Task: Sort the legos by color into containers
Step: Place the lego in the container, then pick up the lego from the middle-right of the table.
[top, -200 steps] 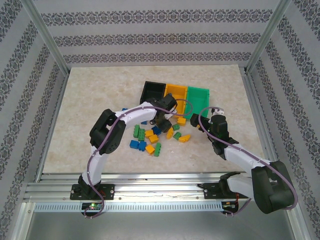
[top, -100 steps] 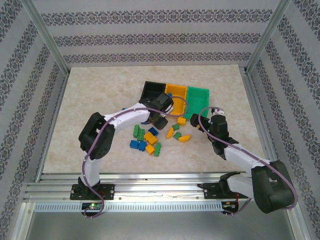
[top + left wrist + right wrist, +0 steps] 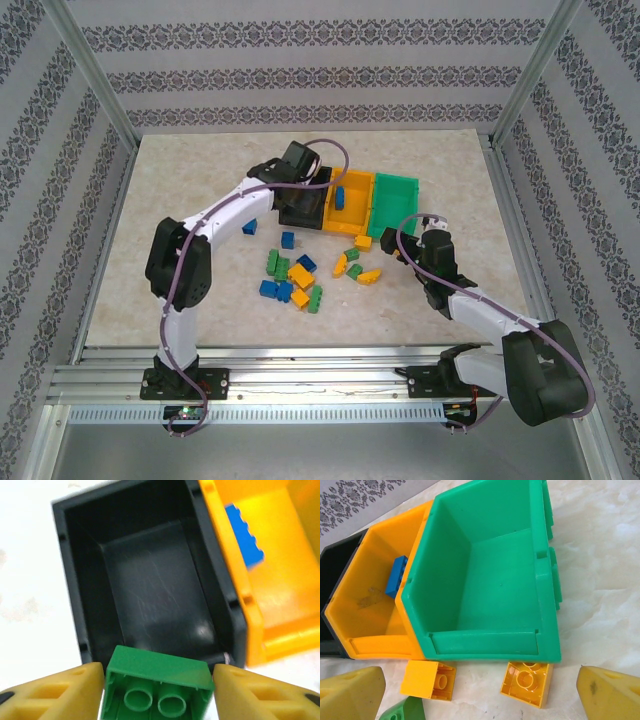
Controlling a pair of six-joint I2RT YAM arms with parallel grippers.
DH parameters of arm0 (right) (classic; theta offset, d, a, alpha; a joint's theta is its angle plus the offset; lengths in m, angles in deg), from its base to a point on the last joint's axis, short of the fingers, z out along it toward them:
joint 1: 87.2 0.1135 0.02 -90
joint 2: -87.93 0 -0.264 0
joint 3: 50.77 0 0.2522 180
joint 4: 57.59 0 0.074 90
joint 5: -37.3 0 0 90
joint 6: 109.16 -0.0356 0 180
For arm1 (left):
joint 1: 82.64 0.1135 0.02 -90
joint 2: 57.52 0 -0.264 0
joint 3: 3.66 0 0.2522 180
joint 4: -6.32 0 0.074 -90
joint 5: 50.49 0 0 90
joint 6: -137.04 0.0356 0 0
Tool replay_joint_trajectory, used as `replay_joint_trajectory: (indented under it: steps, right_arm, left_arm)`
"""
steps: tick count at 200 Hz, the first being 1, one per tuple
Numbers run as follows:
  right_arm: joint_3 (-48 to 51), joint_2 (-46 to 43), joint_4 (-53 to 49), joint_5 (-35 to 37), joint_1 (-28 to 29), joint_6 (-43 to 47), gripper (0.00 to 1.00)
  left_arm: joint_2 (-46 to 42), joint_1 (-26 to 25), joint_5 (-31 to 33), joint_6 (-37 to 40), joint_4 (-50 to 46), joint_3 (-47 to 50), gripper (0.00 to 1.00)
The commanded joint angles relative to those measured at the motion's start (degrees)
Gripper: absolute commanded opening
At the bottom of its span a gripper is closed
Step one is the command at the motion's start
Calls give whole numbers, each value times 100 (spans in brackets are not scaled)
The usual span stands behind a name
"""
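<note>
Marbled table (image 3: pixel 180 200), patterned walls. The left gripper (image 3: pixel 157 676) is clamping a green brick (image 3: pixel 160 692), long axis spanning the fingers, hanging over the near rim of the black bin (image 3: pixel 145 595). The green bin (image 3: pixel 500 585) is lying two bins rightward, nearer the right gripper (image 3: pixel 480 697), which is gaping. The orange bin (image 3: pixel 295 595) is holding a blue brick (image 3: pixel 245 537); the other two are sitting bare.
</note>
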Motion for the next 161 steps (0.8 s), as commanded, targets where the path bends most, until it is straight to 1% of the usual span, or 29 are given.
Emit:
replay_joint_trajectory:
  steps: [1,7,13,37,58,89,104,123,150,161]
  right_arm:
    - [-41,-66,45,6,9,62,98]
    - [-41,-67,35,-2,15,56,98]
    - [-41,-74,30,-7,24,61,98]
    - [-40,-90,24,52,59,101,98]
    - [-49,-53,-2,63,69,146,98]
    - [-25,-167,-181,101,85,261,95]
    - [17,-340,-422,158,84,217,91]
    - [126,-659,-885,184,93,-1,86]
    - [213,-942,-1563,230,96,-259,73]
    - [124,-940,-1862,257,115,-323,72]
  left_arm:
    - [133,-28,-299,-257,126,-191,72]
    - [109,-30,-347,-287,175,-127,74]
    - [62,-28,-356,-327,242,-35,79]
    - [-339,-28,-461,-405,636,667,80]
    - [-1002,-28,-733,-534,1303,1735,80]
    - [-2142,-33,-1116,-856,2478,3526,80]
    - [-2665,-29,-1287,-989,2956,4278,80]
    - [-3171,-26,-1481,-1084,3638,5110,77]
    - [-3466,-19,-1674,-1138,4527,5858,76]
    - [-3466,-23,-1765,-1102,4809,6028,76]
